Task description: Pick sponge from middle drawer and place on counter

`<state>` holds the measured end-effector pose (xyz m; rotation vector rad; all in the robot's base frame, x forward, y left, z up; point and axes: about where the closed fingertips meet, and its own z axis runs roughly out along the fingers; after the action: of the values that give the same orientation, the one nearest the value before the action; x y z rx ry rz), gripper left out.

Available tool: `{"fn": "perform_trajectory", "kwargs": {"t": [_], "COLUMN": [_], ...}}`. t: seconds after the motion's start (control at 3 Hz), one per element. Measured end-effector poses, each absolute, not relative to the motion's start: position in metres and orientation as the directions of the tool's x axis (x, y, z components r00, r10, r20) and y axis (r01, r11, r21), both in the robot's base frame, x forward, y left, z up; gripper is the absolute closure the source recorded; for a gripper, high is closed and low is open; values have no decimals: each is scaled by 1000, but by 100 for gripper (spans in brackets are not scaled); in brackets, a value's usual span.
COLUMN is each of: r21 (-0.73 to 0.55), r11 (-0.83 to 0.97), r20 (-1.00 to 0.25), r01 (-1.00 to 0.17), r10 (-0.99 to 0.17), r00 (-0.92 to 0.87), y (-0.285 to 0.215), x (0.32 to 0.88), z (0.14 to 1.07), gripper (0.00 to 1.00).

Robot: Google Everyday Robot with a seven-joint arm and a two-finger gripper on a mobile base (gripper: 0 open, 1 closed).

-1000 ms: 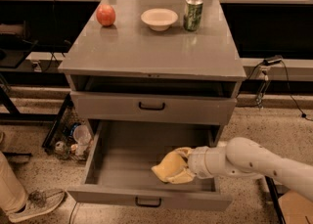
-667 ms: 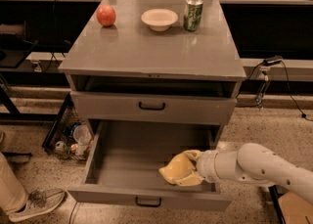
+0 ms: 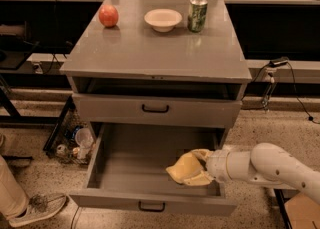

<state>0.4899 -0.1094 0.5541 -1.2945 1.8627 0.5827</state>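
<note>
The gripper [image 3: 194, 169] sits low inside the open drawer [image 3: 125, 175], near its right front corner. Its fingers [image 3: 204, 154] are clamped on the sponge [image 3: 179, 169], one above and one below.

Over the last second the arm has drawn back a little toward the right, and the sponge has travelled with it. It was nearer the drawer's middle before and now lies closer to the right wall. Since it moves with the gripper rather than staying on the drawer floor, I judge the grasp to be made and holding. Whether it is fully clear of the floor I cannot tell.

The task therefore looks past the pick and at the start of the carry. The sponge is not yet above the drawer's rim, and the closed drawer [image 3: 155, 109] above juts over the back of the open one, so the lift probably has to come out forward before rising.

The tabletop [image 3: 150, 53] has free space across its front. An apple [image 3: 108, 15], a bowl [image 3: 163, 19] and a can [image 3: 197, 14] stand along its far edge.
</note>
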Motion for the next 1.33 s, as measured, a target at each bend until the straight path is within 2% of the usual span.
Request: {"fn": "perform_trajectory", "kwargs": {"t": [0.67, 1.33], "r21": [-257, -417], "r11": [395, 373], "r20": [-819, -812], "r01": [-882, -829], "r10": [-574, -563], "r00": [-18, 155], "y": [-174, -194], "x": [519, 540], "z": [696, 814], "gripper": [100, 100]}}
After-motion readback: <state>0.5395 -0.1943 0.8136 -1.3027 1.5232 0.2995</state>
